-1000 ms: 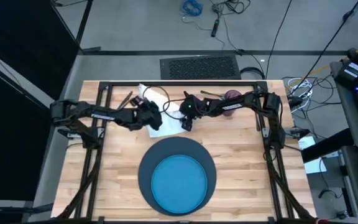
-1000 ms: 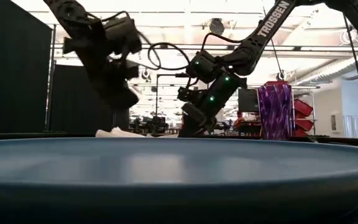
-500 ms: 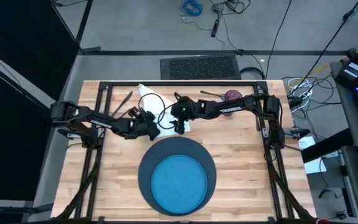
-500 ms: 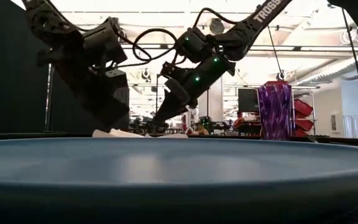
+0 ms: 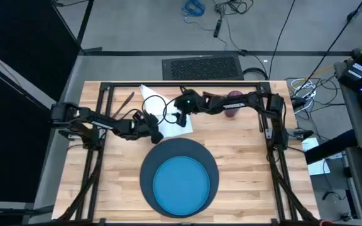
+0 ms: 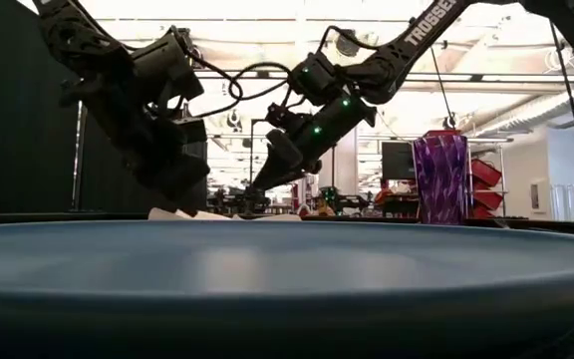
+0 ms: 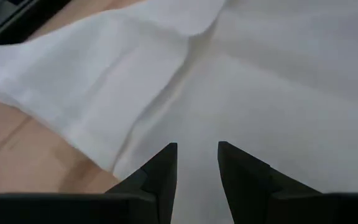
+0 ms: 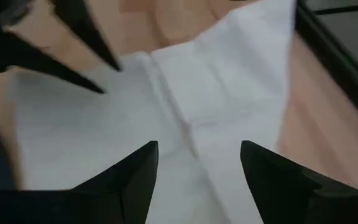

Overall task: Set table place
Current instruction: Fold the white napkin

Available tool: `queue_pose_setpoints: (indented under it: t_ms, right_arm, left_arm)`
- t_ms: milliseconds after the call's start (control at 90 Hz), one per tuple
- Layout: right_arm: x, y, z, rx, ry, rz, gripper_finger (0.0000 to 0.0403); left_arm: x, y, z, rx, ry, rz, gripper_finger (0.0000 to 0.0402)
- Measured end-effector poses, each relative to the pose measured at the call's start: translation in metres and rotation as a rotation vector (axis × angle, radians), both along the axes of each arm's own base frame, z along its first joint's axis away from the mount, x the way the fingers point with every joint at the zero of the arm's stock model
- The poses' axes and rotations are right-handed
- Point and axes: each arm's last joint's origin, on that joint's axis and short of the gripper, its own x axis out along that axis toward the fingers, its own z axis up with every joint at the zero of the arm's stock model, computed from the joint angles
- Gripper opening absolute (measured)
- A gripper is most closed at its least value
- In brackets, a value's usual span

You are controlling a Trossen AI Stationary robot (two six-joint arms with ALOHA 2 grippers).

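Observation:
The white napkin (image 5: 170,127) lies flat on the table's far middle, with a fold line across it (image 7: 185,56). My left gripper (image 5: 154,130) is low over the napkin's left part, fingers a little apart (image 7: 196,163). My right gripper (image 5: 180,119) hangs wide open above the napkin's right part (image 8: 197,155), clear of it in the low view (image 6: 259,189). The blue plate (image 5: 180,183) sits on the navy mat (image 5: 148,162) nearer the front. The purple cup (image 6: 439,179) stands upright at the far right, beneath the right arm. My left gripper points slanting down at the napkin's flat middle (image 7: 197,124), fingertips close above the cloth. Whether they touch it, I cannot tell. My right gripper touches nothing.
A slim utensil (image 5: 126,100) lies on the table at the far left and another (image 5: 211,94) near the cup. The black frame (image 5: 168,83) runs along the far edge. Bare wood shows on both sides of the mat (image 5: 105,176).
My right gripper has risen off the napkin and drawn a little toward the far edge. My left gripper has come down and toward the near edge, ending low over the napkin.

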Motion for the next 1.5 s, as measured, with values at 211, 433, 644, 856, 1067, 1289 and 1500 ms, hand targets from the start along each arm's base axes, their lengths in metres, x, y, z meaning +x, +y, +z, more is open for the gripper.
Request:
queue_pose_setpoints:
  t_ms: [211, 433, 644, 856, 1067, 1289, 1500]
  right_arm:
    - [-0.009, -0.024, -0.003, 0.107, -0.029, -0.021, 0.0215]
    - [-0.018, -0.034, -0.027, 0.250, 0.049, -0.075, 0.0215]
    - [-0.016, -0.030, -0.025, 0.121, 0.096, -0.182, 0.0215]
    - [-0.015, -0.017, -0.029, -0.037, 0.216, -0.244, 0.0215]
    - [-0.010, 0.000, -0.030, -0.042, 0.247, -0.168, 0.0215]
    - [0.000, 0.003, -0.017, 0.017, 0.170, -0.086, 0.0215]
    - [0.002, 0.009, -0.020, 0.042, 0.173, -0.071, 0.0215]
  left_arm:
    - [0.000, 0.000, -0.001, -0.046, -0.001, -0.014, 0.0102]
    - [0.000, 0.006, -0.001, -0.060, -0.004, -0.002, 0.0102]
    - [0.000, 0.008, -0.001, -0.088, -0.008, -0.008, 0.0102]
    - [0.000, 0.007, -0.002, -0.115, -0.006, -0.026, 0.0102]
    - [0.000, 0.007, -0.002, -0.114, -0.006, -0.027, 0.0102]
    - [-0.001, 0.007, -0.002, -0.115, -0.005, -0.026, 0.0102]
    - [-0.003, 0.006, -0.004, -0.139, 0.031, -0.033, 0.0102]
